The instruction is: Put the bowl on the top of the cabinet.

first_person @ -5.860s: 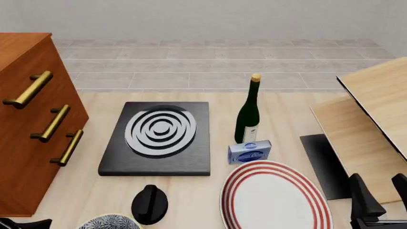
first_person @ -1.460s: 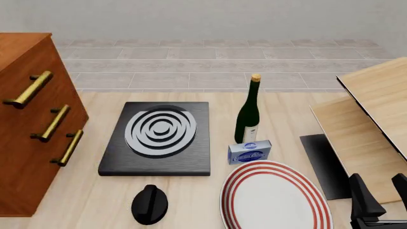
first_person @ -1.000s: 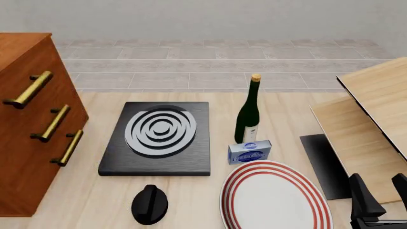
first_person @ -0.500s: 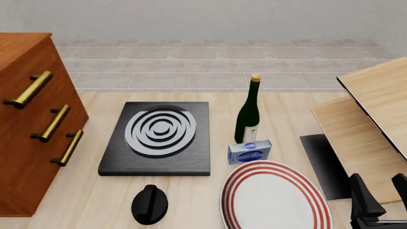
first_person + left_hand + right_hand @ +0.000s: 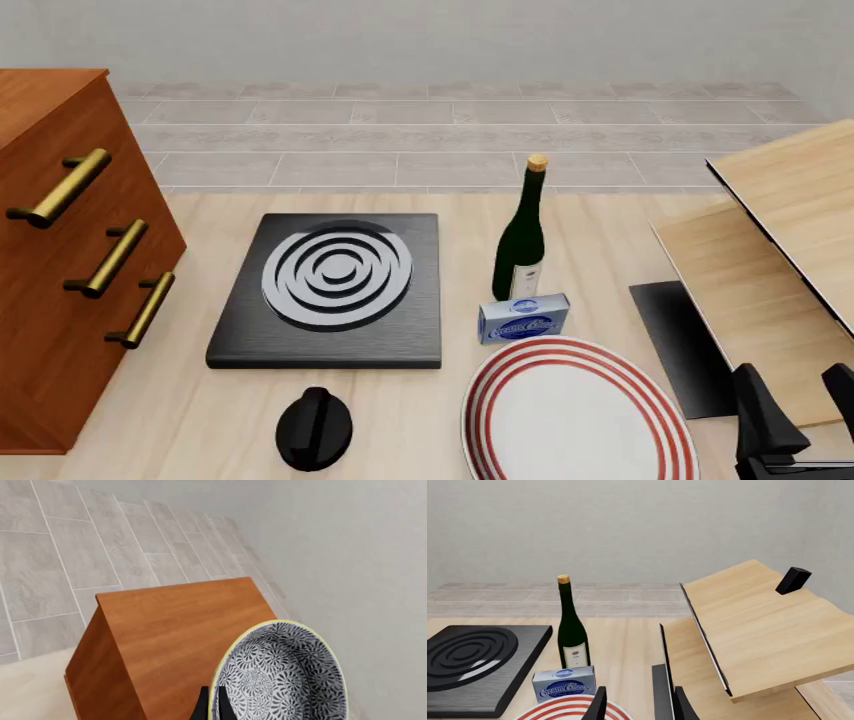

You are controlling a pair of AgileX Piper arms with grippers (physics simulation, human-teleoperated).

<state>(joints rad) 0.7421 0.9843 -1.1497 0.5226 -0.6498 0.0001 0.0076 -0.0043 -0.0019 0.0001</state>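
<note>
— Left wrist view first. Found the bowl (image 5: 280,677)?
— Found it, pinched by its pale rim between the left fingers (image 5: 202,711), one to each side of the wall. Carried on edge, with the patterned hollow turned toward the camera.
— And placed how against the cabinet (image 5: 180,630)?
— Held up over the flat top, toward one end of it, with bare wood showing beyond the rim. Could not tell from that view whether touching the top or hanging clear; judged it clear. Judged the coming move to be straight down from the fingers, plus levelling the bowl so as to land it on its base and not its rim.
— Front view?
— Showed neither bowl nor left fingers. Showed the cabinet's drawer face at the left edge of the table (image 5: 200,400), and only a sliver of its top. Caught the right fingers (image 5: 761,415) low in the right corner, spread and holding nothing, near the striped plate (image 5: 574,410).
— Right wrist view?
— Showed those right fingers (image 5: 599,705) apart and empty, pointed toward the wine bottle (image 5: 572,630) and the pale boards (image 5: 760,625). Showed no bowl and no cabinet there. Judged the left arm by far the nearer, and reckoned on no part in it for the right
</note>
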